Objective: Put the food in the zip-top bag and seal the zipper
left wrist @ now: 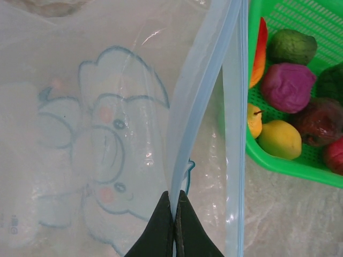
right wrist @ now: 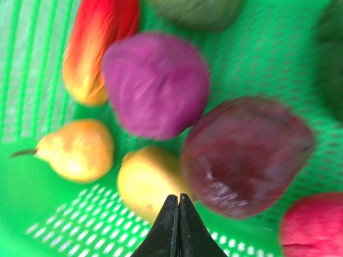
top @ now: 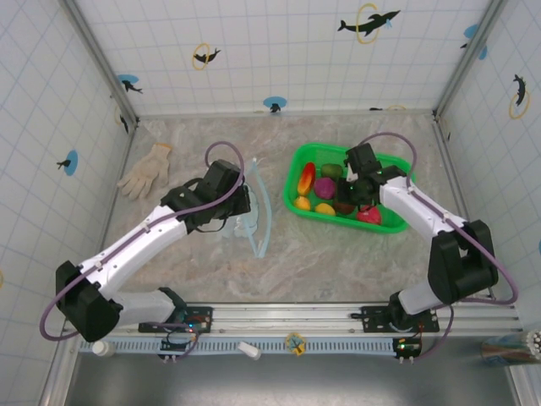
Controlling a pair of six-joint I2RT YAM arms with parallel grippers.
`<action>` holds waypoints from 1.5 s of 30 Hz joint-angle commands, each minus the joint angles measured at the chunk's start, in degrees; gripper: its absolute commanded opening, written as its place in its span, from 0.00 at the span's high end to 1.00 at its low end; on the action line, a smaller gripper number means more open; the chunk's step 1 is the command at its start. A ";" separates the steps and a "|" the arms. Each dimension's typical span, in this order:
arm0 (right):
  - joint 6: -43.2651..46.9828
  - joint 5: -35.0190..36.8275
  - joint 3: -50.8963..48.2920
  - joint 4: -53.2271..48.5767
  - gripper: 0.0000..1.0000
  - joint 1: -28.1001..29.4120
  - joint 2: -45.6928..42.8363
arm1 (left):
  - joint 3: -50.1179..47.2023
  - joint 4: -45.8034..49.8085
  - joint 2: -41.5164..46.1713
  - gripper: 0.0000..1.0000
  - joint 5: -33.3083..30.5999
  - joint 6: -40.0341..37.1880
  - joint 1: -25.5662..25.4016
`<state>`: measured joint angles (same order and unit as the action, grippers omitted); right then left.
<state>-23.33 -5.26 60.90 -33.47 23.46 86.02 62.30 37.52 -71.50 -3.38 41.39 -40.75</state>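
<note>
1. Around the cell, white tiled walls with dolphin stickers close three sides.
2. Below them, the worktop is flat, marbled beige. A white glove lies far left, well apart from the work.
3. At centre, the zip-top bag sits just left of the basket. No food shows inside it. Its zipper is unsealed, with the lips apart.
4. All the food seen lies in the basket: magenta, dark brown, yellow, red and green pieces.
5. The left gripper is clamped on one lip of the bag's mouth, holding it up.
6. The right gripper has its fingers together with nothing between them, just above the yellow piece.
7. Judged step: first pick, with filling not begun. Next move calls for parting the right fingers, lowering them around one piece, then carrying it to the held mouth.
</note>
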 commanded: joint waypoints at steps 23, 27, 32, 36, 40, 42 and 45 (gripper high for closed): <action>-3.42 -12.84 -11.94 -5.48 0.81 9.37 -10.36 | 0.37 -3.01 -1.42 1.00 6.79 0.71 1.73; -2.44 -6.94 -6.10 -8.21 0.66 9.21 -10.42 | 1.17 -1.68 -1.97 1.00 6.96 0.72 1.73; -1.09 -0.46 0.19 -10.33 0.45 8.30 -6.83 | 1.10 -0.87 -0.95 1.00 7.56 1.04 1.73; -1.48 5.24 4.15 -9.56 0.37 6.81 -4.53 | -0.02 -0.53 1.24 1.00 7.72 0.49 1.73; -0.73 7.72 6.40 -10.22 0.35 3.89 -1.34 | -0.82 -0.16 2.71 1.00 7.33 -0.03 1.68; -0.57 6.15 7.98 -11.64 0.32 2.89 0.76 | -1.41 -0.35 3.49 1.00 7.77 0.80 1.72; 0.60 0.95 9.35 -12.01 0.28 3.90 3.39 | -2.83 -2.18 4.78 1.00 9.45 0.96 1.73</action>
<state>-24.23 -1.19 67.20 -43.13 26.35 87.13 60.90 35.66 -68.34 4.38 42.09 -39.42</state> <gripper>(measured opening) 0.714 0.042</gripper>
